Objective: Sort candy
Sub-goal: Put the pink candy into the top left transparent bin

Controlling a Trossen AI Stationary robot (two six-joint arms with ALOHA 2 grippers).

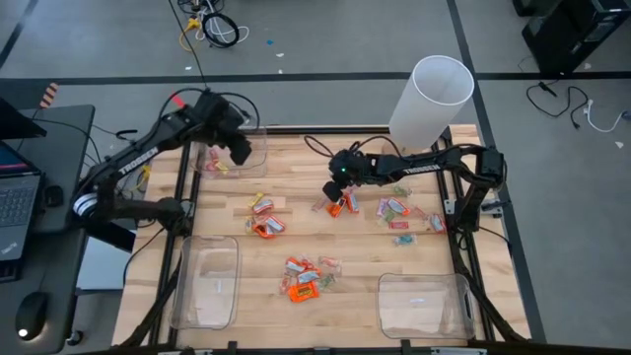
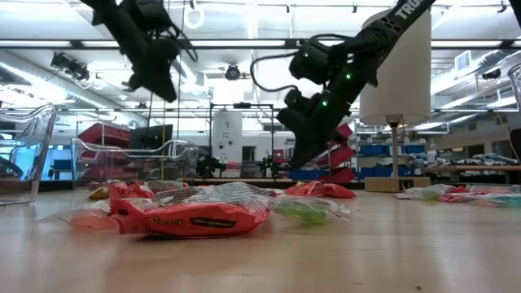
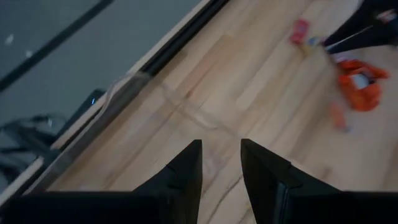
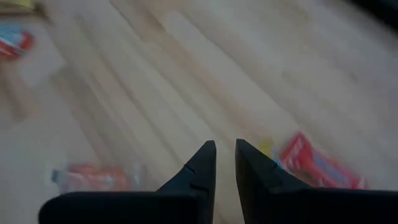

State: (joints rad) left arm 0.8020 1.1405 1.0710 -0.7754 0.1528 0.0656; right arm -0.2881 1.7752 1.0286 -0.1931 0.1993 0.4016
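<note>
Several clusters of candy lie scattered over the wooden table: orange wrappers near the middle and front, pale and pink ones toward the right side. The right gripper hangs low over the orange pieces at the centre, its fingers slightly parted with nothing between them. The left gripper hovers above the clear bin at the table's back left, fingers likewise apart and empty. Two more clear bins stand at the front corners.
</note>
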